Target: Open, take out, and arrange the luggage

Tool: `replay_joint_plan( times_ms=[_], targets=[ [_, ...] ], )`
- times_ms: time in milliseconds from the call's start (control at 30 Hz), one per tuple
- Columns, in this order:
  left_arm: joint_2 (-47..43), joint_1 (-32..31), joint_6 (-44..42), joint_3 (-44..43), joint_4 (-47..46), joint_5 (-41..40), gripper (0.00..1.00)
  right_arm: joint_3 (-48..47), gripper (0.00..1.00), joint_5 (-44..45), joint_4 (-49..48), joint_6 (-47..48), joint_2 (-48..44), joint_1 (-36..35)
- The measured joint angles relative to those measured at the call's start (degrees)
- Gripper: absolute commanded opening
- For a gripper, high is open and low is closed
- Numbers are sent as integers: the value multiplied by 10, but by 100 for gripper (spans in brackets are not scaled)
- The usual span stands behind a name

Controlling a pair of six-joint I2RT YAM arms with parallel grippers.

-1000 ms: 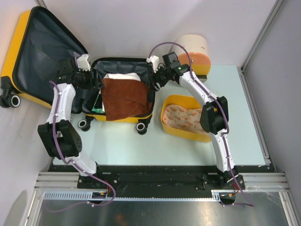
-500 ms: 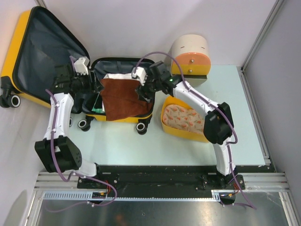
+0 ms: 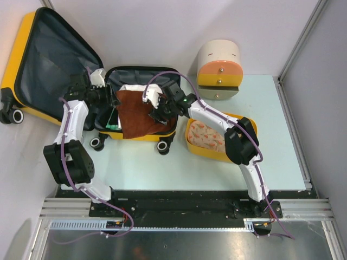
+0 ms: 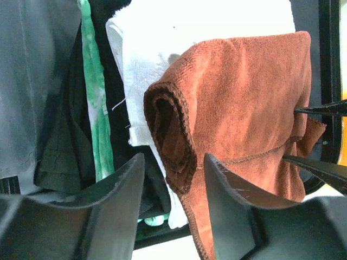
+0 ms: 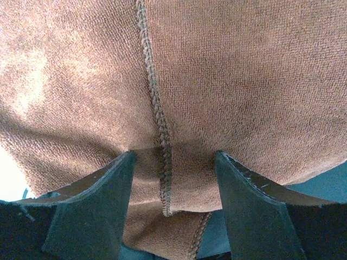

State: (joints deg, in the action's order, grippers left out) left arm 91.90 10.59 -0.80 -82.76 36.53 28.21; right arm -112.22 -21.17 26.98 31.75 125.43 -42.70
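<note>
The yellow luggage lies open, its dark-lined lid resting to the far left. A brown towel lies on top of the base, over a white towel, a green cloth and a black garment. My left gripper is open at the towel's rolled left edge, with the jaws on either side of it. My right gripper is open and pressed onto the right part of the towel, its jaws straddling a stitched hem.
A smaller yellow bin holding a patterned cloth sits right of the suitcase. A cream-and-orange drawer cabinet stands at the back. The suitcase wheels face the near side. A wall runs close on the left.
My right gripper has moved left from the suitcase's right rim onto the brown towel. My left gripper has shifted slightly right, toward the towel's left edge.
</note>
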Motion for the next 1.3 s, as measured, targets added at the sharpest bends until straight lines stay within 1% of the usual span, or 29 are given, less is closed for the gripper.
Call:
replay_joint_plan(
  times_ms=[33,133,267,300,333,400,433,467,567,733,767,1000,1133,1300],
  targets=[
    [4,-1,0,-3,0,0,42,0,63,4,-1,1,1,0],
    [11,-3,4,-8,0,2,35,-2,63,14,-3,5,2,-3],
    [15,-6,8,-12,0,9,33,-2,63,19,-3,11,2,-3],
    [15,-6,8,-13,-1,10,29,-2,63,19,-3,11,2,-3],
    [16,-6,9,-14,0,10,18,-2,65,19,-3,11,2,-3],
    [16,-7,10,-14,0,12,10,-2,70,19,-3,11,2,-3],
    [16,-7,12,-15,0,12,3,-2,71,18,-3,10,2,-2],
    [16,-7,14,-15,0,15,0,-3,72,18,-3,9,2,-2],
    [15,-7,25,-20,0,22,0,-4,73,16,-6,2,2,-1],
    [5,-7,64,-26,0,33,0,-2,78,8,-35,-18,2,2],
    [4,-7,73,-28,0,36,0,0,80,7,-43,-22,1,2],
    [1,5,168,-54,0,106,0,40,88,-5,-116,-50,-14,1],
    [1,5,227,-77,0,128,0,62,90,-14,-163,-65,-23,-3],
    [1,5,288,-91,-5,130,0,74,90,-9,-202,-68,-23,-11]
  ],
)
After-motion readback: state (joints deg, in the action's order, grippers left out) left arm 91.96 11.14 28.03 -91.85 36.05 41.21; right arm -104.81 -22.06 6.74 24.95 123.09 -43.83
